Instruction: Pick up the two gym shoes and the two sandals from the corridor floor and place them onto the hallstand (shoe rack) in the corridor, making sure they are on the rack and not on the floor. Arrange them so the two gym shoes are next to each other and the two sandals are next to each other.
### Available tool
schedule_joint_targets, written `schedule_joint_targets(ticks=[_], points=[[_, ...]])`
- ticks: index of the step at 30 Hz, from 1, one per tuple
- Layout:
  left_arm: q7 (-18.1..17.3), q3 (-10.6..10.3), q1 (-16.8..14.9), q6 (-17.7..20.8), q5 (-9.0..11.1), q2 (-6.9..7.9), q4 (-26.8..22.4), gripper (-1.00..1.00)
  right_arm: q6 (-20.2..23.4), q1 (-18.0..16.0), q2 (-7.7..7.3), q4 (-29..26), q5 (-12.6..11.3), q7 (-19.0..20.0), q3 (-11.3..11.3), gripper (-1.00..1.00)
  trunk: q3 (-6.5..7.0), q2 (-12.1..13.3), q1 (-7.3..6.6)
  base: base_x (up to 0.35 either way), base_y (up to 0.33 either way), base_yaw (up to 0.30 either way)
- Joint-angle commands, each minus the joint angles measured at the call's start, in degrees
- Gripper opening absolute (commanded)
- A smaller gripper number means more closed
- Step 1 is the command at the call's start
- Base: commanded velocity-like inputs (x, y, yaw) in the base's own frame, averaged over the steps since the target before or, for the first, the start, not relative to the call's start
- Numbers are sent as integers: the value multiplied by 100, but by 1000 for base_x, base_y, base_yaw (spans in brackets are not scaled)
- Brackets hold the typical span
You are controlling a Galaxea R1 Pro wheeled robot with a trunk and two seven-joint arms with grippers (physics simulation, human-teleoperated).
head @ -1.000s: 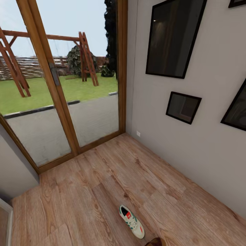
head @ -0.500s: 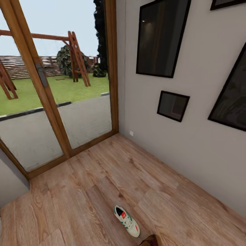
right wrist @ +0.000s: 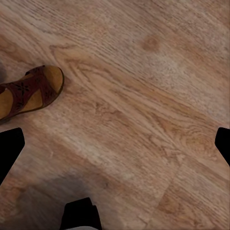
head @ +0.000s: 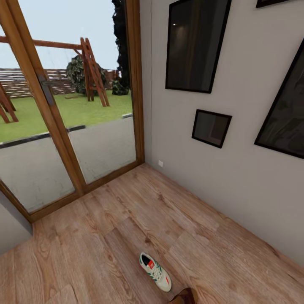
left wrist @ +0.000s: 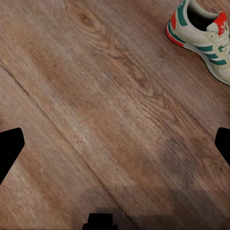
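Looking down from the head view, one gym shoe (head: 155, 278) lies on the corridor floor (head: 126, 219) at about 6 o'clock, with the tip of one sandal (head: 184, 297) just beside it at 5 o'clock on the picture's lower edge; the glass door (head: 71, 105) stands at 10 o'clock and four framed pictures (head: 211, 127) hang on the wall toward 2 o'clock, with no shoe rack here. In the left wrist view, one gym shoe (left wrist: 203, 38) sits at 1 o'clock, well apart from the left pincer (left wrist: 115, 153), whose fingers are spread wide and released on nothing. In the right wrist view, one sandal (right wrist: 26, 93) lies at 9 o'clock, beyond the right pincer (right wrist: 115, 153), likewise spread and released. The risk: the base could roll over the low-lying shoes, or a reach from here could fall short.
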Motion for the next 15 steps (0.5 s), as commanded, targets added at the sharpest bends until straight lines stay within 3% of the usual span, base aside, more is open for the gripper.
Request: schedule_joint_targets(ticks=[1, 15], points=[[-1, 6, -3, -18, 14, -1, 4, 100, -21, -3, 0, 2, -42, -2, 2, 100, -26, -44, 22, 0, 0, -2], [0, 6, -2, -18, 14, -1, 5, 100, -21, -3, 0, 4, -42, -19, -3, 100, -388, -605, 330, 0, 0, 0]])
